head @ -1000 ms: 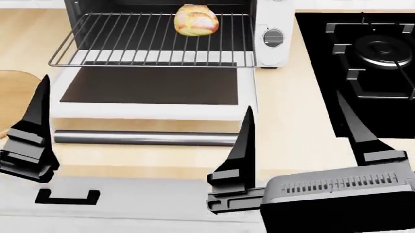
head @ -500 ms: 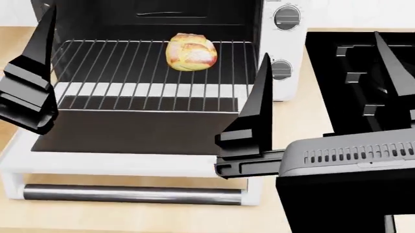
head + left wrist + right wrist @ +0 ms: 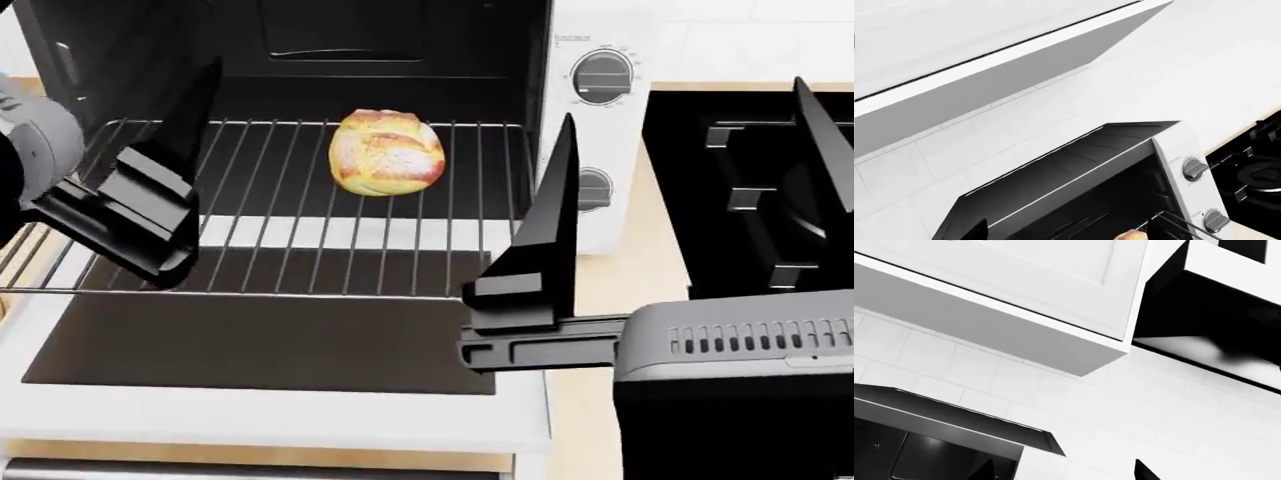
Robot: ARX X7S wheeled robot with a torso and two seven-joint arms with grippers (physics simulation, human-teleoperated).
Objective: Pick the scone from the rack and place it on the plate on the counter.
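On the rack [image 3: 334, 250] your golden, red-patched scone [image 3: 386, 152] sat; right gripper [image 3: 687, 170] gaped wide, empty; left gripper's [image 3: 127, 205] opening I couldn't tell.

Tall, tapering matte-black fingers on stepped black blocks are seen on the right gripper [image 3: 681, 150], backed by a grey slotted housing, while a rounded grey casing is seen behind the left gripper [image 3: 127, 205].

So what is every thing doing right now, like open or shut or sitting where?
Toaster oven door: open, folded down flat.
Rack: pulled partway out, level.
Scone: sitting on the rack, untouched.
Left gripper: empty, over the rack's left side; open or shut, cannot tell.
Right gripper: open, empty, right of the scone.
Oven knobs: settings too small to read.
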